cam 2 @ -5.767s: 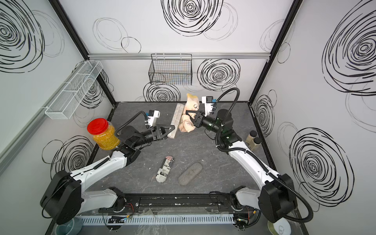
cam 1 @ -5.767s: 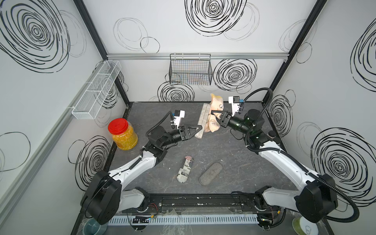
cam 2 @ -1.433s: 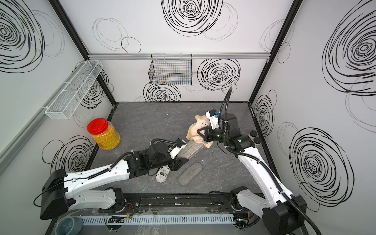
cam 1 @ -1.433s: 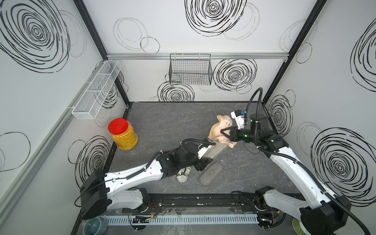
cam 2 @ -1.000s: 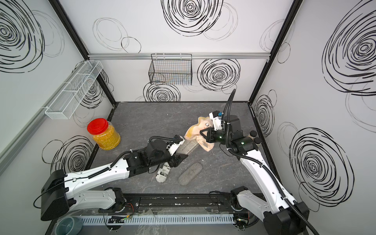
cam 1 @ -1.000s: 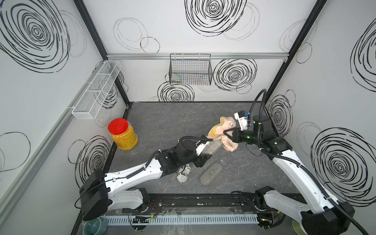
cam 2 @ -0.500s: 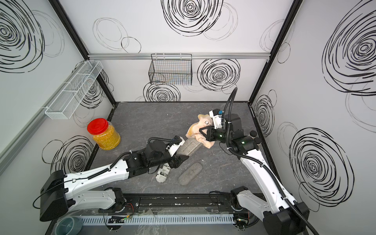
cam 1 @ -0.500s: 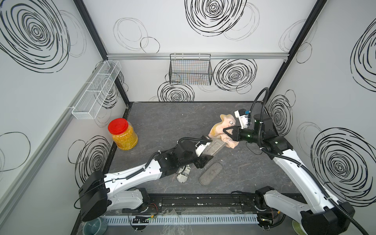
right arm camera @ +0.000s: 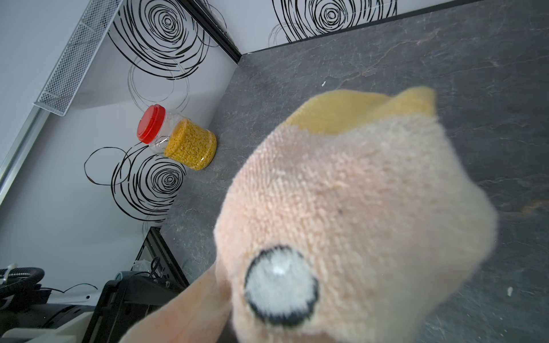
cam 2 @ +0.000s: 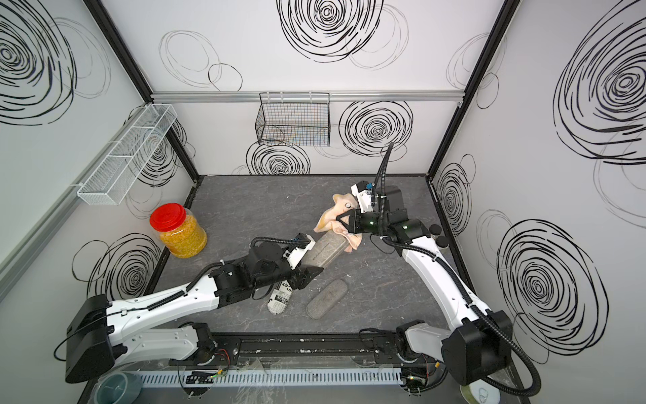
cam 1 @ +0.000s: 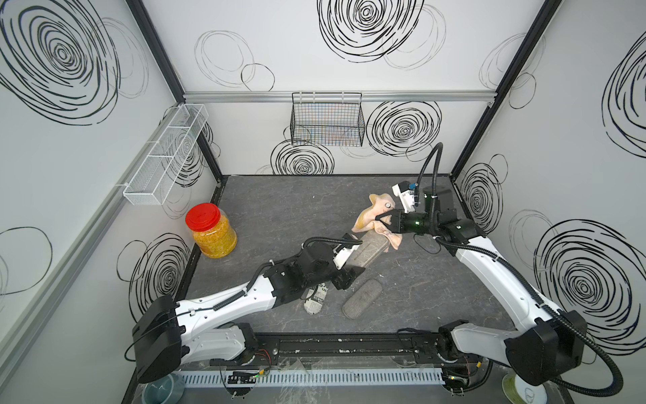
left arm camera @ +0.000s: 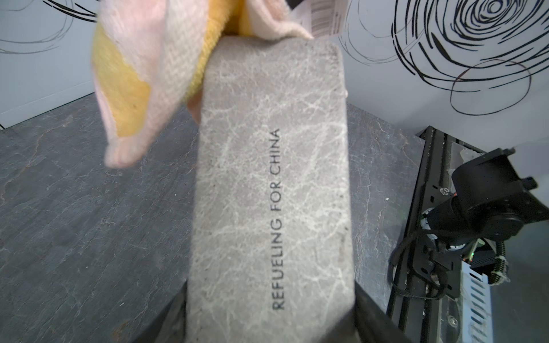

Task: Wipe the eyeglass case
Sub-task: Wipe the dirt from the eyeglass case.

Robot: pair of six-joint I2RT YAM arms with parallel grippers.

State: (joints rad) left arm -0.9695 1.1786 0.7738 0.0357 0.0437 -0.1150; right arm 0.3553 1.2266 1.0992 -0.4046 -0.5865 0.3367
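My left gripper (cam 1: 346,266) (cam 2: 302,267) (left arm camera: 270,326) is shut on the near end of the eyeglass case (cam 1: 371,249) (cam 2: 323,253) (left arm camera: 273,178). The case is a grey marbled one with printed lettering, held off the table and slanting up toward the right. A pink and yellow cloth (cam 1: 370,214) (cam 2: 331,217) (left arm camera: 133,74) (right arm camera: 356,208) lies against the case's far end. My right gripper (cam 1: 382,221) (cam 2: 344,221) is shut on the cloth. In the right wrist view the cloth hides that gripper's fingers.
A grey oval case (cam 1: 361,303) and a newsprint-patterned case (cam 1: 316,301) lie on the table below the left arm. A red-lidded jar (cam 1: 211,231) stands at the left wall. On the back wall hangs a wire basket (cam 1: 327,119), and on the left wall a white mesh shelf (cam 1: 164,157).
Both arms have come forward from the back middle of the table. Over the last second the cloth has shifted slightly over the case's far end, and the left arm has barely moved.
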